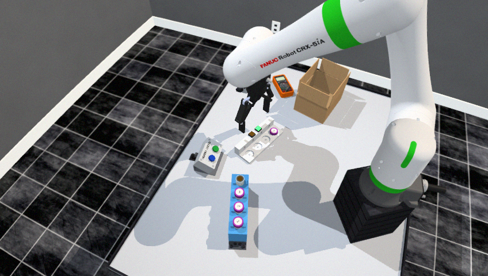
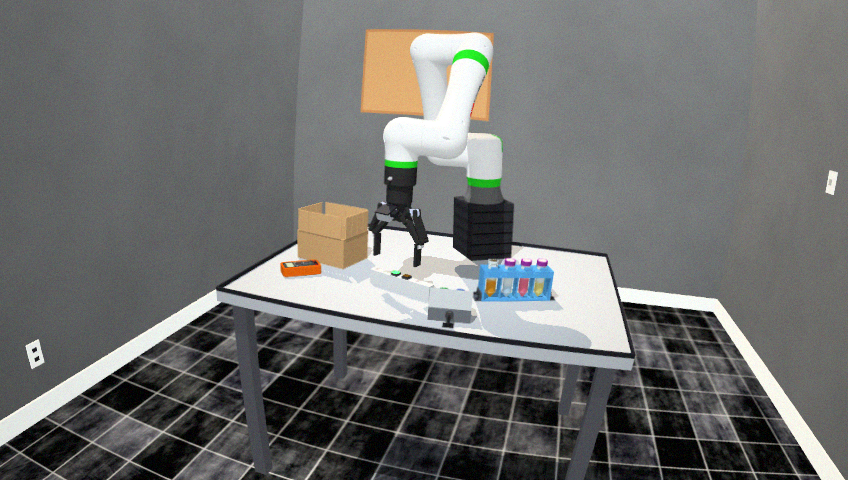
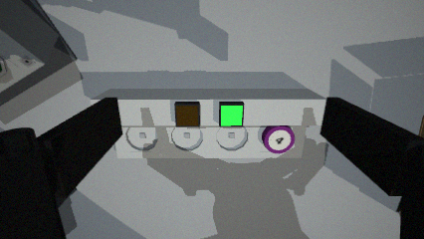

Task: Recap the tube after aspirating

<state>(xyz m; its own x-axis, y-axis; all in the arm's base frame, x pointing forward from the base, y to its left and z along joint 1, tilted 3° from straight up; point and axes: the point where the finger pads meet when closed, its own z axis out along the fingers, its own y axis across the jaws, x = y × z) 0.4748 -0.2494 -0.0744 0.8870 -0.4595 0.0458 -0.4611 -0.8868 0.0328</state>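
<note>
The white cap tray [image 1: 259, 143] lies mid-table. A purple cap [image 1: 273, 130] sits flat in its end nest, marked 4 in the wrist view [image 3: 279, 138]; the other three nests are empty. The green lamp [image 3: 231, 114] is lit and the amber lamp [image 3: 187, 114] is dark. My gripper [image 1: 254, 118] hangs wide open and empty above the tray, its fingers straddling the tray's length. The blue tube rack [image 1: 238, 209] holds three capped tubes and one open tube [image 1: 240, 179] at its far end. The key housing [image 1: 208, 159] carries the green key [image 1: 215, 148] and the blue key [image 1: 212, 157].
An open cardboard box [image 1: 321, 88] and an orange multimeter [image 1: 282, 85] stand beyond the tray. The arm's black base [image 1: 371, 208] is at the right. In the exterior view the rack [image 2: 516, 284] is on the table's right side.
</note>
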